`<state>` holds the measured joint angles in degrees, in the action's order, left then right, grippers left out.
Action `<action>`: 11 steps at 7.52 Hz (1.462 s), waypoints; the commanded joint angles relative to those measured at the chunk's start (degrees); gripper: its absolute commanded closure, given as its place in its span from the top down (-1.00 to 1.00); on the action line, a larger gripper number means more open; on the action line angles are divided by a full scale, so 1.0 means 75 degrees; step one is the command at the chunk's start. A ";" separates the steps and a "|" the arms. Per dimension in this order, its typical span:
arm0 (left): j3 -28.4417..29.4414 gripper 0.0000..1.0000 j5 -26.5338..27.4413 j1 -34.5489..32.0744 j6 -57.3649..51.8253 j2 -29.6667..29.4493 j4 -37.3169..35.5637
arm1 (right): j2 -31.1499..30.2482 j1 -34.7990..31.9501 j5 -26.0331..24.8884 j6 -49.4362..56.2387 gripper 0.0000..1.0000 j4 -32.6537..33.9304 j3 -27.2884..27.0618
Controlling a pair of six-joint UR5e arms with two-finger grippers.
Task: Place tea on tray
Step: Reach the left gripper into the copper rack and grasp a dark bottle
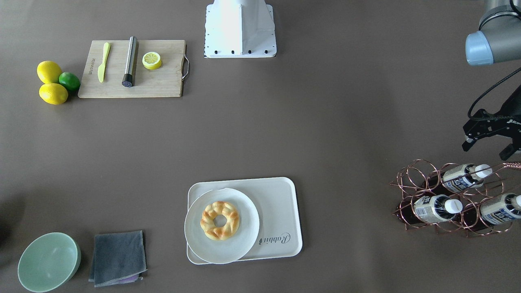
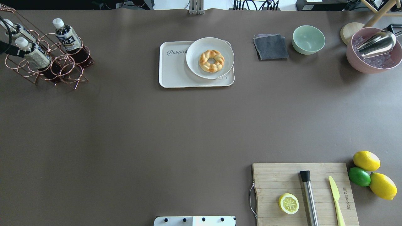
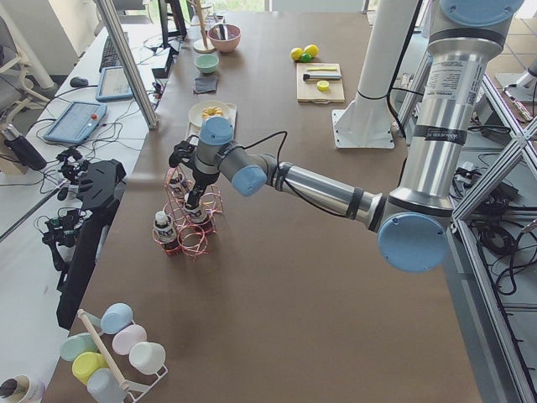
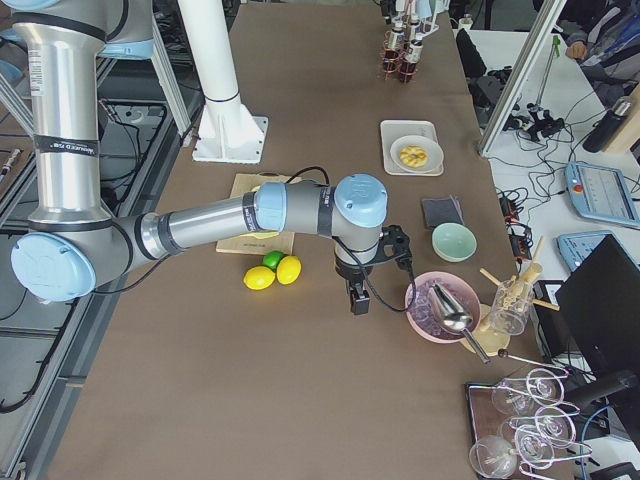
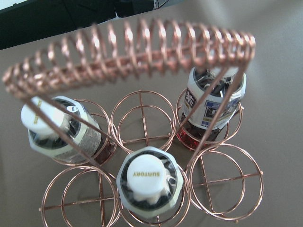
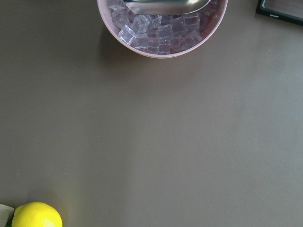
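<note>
Tea bottle [image 5: 147,177], a small clear plastic one of dark red-brown liquid with a white cap and cream label, stands upright in a copper-coloured wire rack [image 5: 226,181] beside two others alike [image 5: 52,127], at the table's end on the robot's left and well apart from the cream-white rectangular plastic tray [image 1: 279,203]. We see the left gripper [image 1: 488,148] poised above the rack with its jaws apart and nothing between them. Its wrist view looks almost straight down on that white cap, so we take this bottle for the target and the step in hand for the approach, before any grasp. The right gripper [image 4: 358,298] hangs near a pink bowl of ice cubes [image 4: 440,305], and we cannot tell whether it is open or closed. A round white plate [image 1: 248,211] with a braided pastry ring [image 1: 232,221] covers much of the tray, leaving bare the end with the grey script word. Next, we judge, the left gripper must come down past the coiled handle [image 5: 132,52], which crosses above the bottles, close on the bottle's neck, lift it straight up out of its ring, and carry it to that bare end.
</note>
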<state>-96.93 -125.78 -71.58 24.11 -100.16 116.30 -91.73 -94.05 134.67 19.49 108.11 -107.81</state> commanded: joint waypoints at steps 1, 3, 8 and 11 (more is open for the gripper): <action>0.0687 0.78 0.0001 0.0006 -0.0004 -0.0380 0.0334 | 0.0008 0.0012 -0.0003 -0.0031 0.99 0.0000 0.0007; 0.0889 0.71 0.0001 0.0006 0.0019 -0.0392 0.0618 | 0.0019 0.0071 -0.0003 -0.0043 0.99 0.0000 -0.0004; 0.1053 -0.07 0.0001 0.0006 0.0043 -0.0568 0.0606 | 0.0043 0.0094 -0.0003 -0.0032 0.99 0.0000 -0.0004; 0.1007 -1.00 0.0002 -0.0064 0.0090 -0.0754 0.0466 | 0.0019 0.0106 -0.0003 -0.0043 0.99 -0.0269 0.0019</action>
<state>-89.09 -125.71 -71.60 24.53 -104.87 120.35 -91.46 -93.34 134.62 19.21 107.26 -107.77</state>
